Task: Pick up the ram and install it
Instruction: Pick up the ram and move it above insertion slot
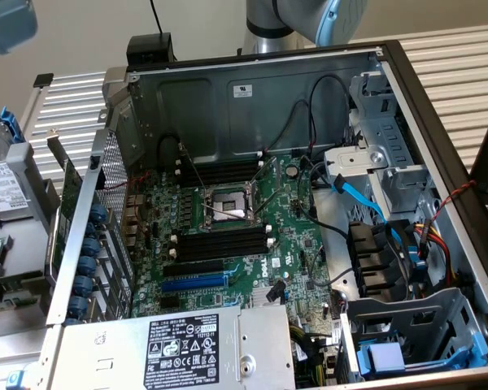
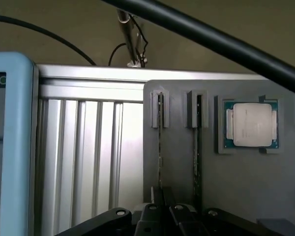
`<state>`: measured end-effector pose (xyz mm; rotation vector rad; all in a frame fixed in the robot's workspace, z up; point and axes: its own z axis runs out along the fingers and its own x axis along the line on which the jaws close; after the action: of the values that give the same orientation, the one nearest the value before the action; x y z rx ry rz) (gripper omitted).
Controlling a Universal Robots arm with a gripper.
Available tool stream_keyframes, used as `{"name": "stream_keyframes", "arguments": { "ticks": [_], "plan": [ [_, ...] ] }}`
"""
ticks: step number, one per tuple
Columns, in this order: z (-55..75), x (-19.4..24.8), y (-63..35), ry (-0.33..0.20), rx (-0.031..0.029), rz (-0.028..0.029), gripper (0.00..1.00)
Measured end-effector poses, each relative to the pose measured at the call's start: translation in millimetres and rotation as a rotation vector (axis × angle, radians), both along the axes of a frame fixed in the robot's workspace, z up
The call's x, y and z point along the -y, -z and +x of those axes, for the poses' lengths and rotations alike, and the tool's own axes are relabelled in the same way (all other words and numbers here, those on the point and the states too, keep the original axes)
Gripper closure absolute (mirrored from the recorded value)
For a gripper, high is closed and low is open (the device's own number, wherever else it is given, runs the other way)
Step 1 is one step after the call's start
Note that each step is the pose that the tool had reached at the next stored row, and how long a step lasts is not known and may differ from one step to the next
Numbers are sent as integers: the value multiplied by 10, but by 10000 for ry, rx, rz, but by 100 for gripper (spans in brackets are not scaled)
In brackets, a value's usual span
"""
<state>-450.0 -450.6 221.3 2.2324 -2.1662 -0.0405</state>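
You have the open computer case (image 1: 252, 89) lying on the slatted aluminium table (image 1: 447, 57), with the arm (image 1: 309, 16) rising behind its far wall. Inside the case, the green motherboard (image 1: 297, 236) covers the floor. The power supply (image 1: 260, 345) with its black label sits along the near edge, and the black memory slots (image 1: 220, 244) lie in rows on both sides of the processor socket (image 1: 228, 203). On the wrist camera, the gripper (image 2: 164, 209) hangs over a different spot. A grey holder (image 2: 246, 182) rests on the table slats directly ahead of it. A light-blue housing (image 2: 10, 147) stands off to one side of the gripper, and a thick black cable (image 2: 211, 37) crosses well beyond it. A processor (image 2: 250, 124) lies flat in a square recess of the holder, ahead of the gripper and off to the side away from the housing. The ram (image 2: 160, 147) stands on edge in a narrow slot of the holder, running straight out from the gripper with its near end right at the fingertips. A second stick (image 2: 198, 157) stands parallel just beside it, on the processor's side. The gripper's fingers are drawn tightly together. You cannot tell from here whether they pinch the ram's near end or only sit over it.
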Motion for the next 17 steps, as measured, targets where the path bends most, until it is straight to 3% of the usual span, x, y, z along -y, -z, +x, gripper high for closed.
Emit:
{"name": "stream_keyframes", "arguments": {
  "ticks": [17],
  "plan": [
    [0,0,-223,107,0,0,88]
  ]
}}
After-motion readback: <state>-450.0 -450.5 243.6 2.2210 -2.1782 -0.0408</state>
